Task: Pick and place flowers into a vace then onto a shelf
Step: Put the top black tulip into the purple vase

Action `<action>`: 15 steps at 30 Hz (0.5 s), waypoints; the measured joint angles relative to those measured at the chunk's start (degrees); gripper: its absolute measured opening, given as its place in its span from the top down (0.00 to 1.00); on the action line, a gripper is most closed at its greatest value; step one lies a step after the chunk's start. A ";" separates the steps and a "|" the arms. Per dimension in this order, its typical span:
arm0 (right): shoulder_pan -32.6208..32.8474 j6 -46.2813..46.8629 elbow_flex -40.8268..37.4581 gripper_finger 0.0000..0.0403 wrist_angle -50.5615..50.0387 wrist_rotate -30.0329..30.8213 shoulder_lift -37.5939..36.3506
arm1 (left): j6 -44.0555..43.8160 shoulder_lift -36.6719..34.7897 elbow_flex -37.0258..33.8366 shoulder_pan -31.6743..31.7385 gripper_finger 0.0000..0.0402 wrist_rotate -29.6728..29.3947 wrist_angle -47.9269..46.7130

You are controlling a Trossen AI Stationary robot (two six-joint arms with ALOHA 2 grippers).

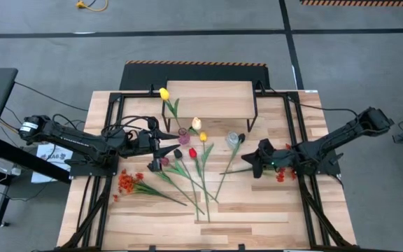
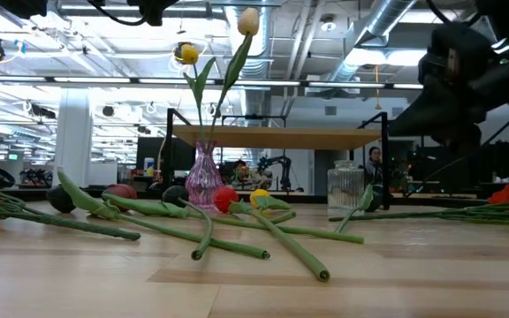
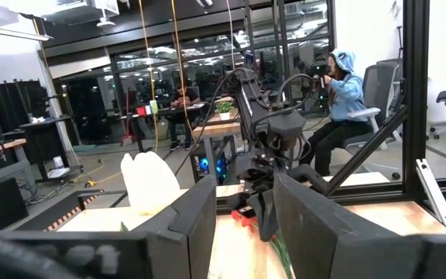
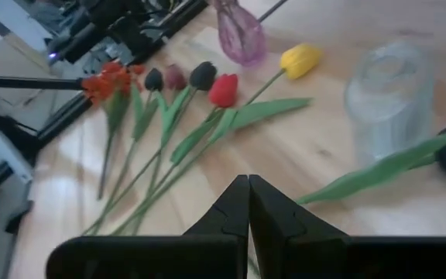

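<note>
A pink glass vase stands upright on the table in front of the shelf. Its stems hold up a yellow tulip and a cream tulip. My left gripper is raised beside the vase and open. The cream head shows just outside one finger. More tulips, red, yellow and dark, lie flat on the planks. My right gripper hovers shut above the table, near a green-leafed stem.
A clear glass jar stands between the two grippers. An orange-red spray lies near the left arm's frame, and another lies by the right arm. Black frame rails run along both table sides. People sit in the room behind.
</note>
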 joint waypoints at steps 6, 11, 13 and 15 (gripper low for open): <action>-2.43 -3.78 0.00 1.00 0.27 1.75 0.00 | -0.01 0.00 0.00 0.00 0.70 0.00 0.00; -4.24 1.64 0.02 1.00 1.97 1.89 0.00 | -0.01 0.00 0.00 0.00 0.70 0.00 0.00; -4.94 4.85 0.02 1.00 1.93 1.74 0.00 | -0.02 0.00 0.00 0.00 0.70 0.00 0.00; -5.28 6.68 0.02 1.00 1.77 1.70 0.00 | -0.02 0.00 0.00 0.00 0.70 0.00 -0.03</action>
